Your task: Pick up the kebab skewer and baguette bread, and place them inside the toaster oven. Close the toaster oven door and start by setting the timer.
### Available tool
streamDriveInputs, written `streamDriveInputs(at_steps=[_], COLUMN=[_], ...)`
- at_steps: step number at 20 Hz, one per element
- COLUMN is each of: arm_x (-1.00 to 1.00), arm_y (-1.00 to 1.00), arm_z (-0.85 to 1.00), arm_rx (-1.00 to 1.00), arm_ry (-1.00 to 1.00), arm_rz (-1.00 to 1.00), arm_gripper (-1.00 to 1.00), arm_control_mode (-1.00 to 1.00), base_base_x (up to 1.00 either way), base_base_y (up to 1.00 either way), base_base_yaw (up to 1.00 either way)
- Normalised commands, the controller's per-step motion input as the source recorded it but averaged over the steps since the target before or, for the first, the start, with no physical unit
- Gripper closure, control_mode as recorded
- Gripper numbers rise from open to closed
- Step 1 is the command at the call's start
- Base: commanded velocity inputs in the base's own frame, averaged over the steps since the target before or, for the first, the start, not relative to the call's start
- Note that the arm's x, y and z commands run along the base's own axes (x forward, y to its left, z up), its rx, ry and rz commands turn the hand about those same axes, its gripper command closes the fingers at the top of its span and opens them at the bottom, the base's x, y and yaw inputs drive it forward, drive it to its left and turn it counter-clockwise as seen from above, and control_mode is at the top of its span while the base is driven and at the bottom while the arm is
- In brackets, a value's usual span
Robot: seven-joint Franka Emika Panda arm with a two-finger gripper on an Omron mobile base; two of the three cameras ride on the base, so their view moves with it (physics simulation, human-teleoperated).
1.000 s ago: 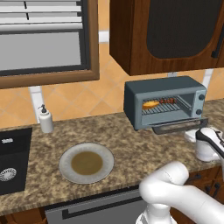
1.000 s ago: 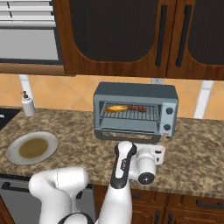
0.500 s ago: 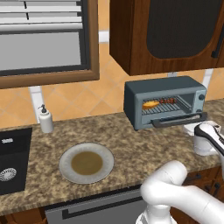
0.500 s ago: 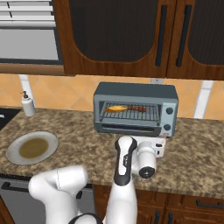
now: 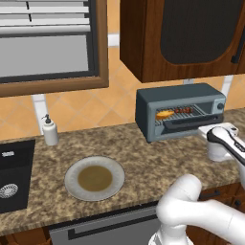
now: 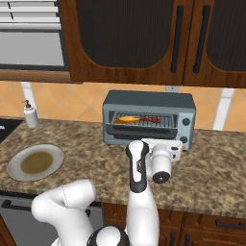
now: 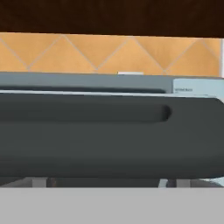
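Two pieces of food already lie side by side on the wire rack inside the toaster oven (image 6: 149, 120): the baguette bread (image 6: 127, 118), a small tapered golden-orange loaf, to the left, and the kebab skewer (image 6: 151, 118), a thin stick of red and dark chunks, just to its right. Lying lengthwise across the bars keeps both clear of the opening, so loading looks done and the remaining work is the door and the timer.

The toaster oven door (image 6: 140, 131) is tilted partway up on its lower hinge, a blue-grey frame around dark glass; in the hand view its dark, smooth, rounded bar handle (image 7: 109, 131) runs straight across, very close. The end effector (image 5: 217, 129) sits just in front of that partly raised door, low and level with it, which reads as a position for pushing the panel up and shut. Its fingers are hidden behind the wrist in both base views; judging by everything available they stand spread wide, pinching nothing.

The oven is a boxy matte metal shell with a knob panel (image 6: 186, 124) on its right side. It stands at the far side of a speckled brown granite worktop (image 6: 211, 168). Well to the left rest a round grey plate (image 5: 94, 178) with a brownish centre and a white soap dispenser (image 5: 49, 130).
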Motion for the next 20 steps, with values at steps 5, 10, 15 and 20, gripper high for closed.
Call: streamDriveInputs(at_steps=[5,10,15,20], arm_x=[0.28,0.16,0.09,0.19], arm_y=[0.00,0.02,0.06,0.05], arm_z=[0.32,0.26,0.13,0.09], arm_rx=[0.00,0.00,0.00,0.00], arm_ry=[-0.06,-0.05,0.00,0.00], arm_rz=[-0.01,0.00,0.00,0.00], arm_gripper=[-1.00,-1.00,-1.00,-1.00], arm_control_mode=[-1.00,-1.00,-1.00,-1.00], base_base_x=[0.00,0.00,0.00,0.00], base_base_y=[0.00,0.00,0.00,0.00], base_base_yaw=[0.00,0.00,0.00,0.00])
